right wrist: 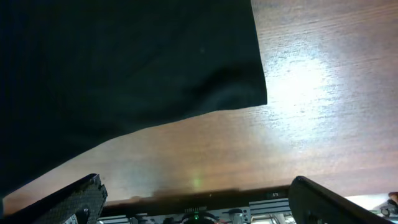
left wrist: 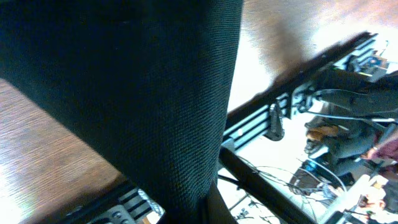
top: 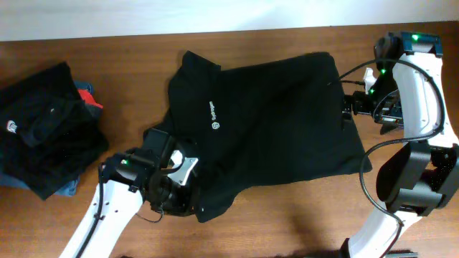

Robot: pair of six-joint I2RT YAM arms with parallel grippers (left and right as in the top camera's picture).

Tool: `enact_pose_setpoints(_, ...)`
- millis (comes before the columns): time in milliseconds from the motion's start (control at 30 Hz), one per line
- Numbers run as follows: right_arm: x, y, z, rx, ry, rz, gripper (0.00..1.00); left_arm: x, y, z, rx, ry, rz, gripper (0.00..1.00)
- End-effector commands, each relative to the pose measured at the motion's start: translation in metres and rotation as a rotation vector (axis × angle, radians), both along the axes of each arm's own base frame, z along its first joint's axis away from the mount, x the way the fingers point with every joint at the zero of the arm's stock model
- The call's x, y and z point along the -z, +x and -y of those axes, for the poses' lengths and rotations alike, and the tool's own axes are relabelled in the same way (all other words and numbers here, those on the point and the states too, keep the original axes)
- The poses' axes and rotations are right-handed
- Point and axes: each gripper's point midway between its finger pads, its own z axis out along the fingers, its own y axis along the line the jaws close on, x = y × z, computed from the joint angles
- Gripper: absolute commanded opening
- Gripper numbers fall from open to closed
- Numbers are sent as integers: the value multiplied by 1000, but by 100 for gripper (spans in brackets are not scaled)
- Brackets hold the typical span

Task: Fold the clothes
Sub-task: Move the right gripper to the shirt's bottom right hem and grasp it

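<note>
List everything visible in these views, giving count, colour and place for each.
spread shirt: one, black with a small white logo, table centre
folded clothes pile: one, black, with red and blue scraps showing, table's left end
table: one, brown wood, beneath everything
left arm: one, white and black, lower left of the overhead view, jaws shut on the spread shirt's lower-left edge
right arm: one, white and black, right side, jaws open beside the spread shirt's right edge
</note>
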Motion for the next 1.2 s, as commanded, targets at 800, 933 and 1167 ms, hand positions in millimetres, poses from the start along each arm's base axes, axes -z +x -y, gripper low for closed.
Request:
enact_pose_setpoints(800,97,-69,38,434,413,20,97,3,54,-11,-32,98,257,5)
enact_pose_setpoints(933,103,-67,40,429,401,37,92,3,54,-11,-33,98,257,5)
enact_pose_setpoints(1167,117,-72,38,431,394,31,91,3,54,-11,-32,98,256,5)
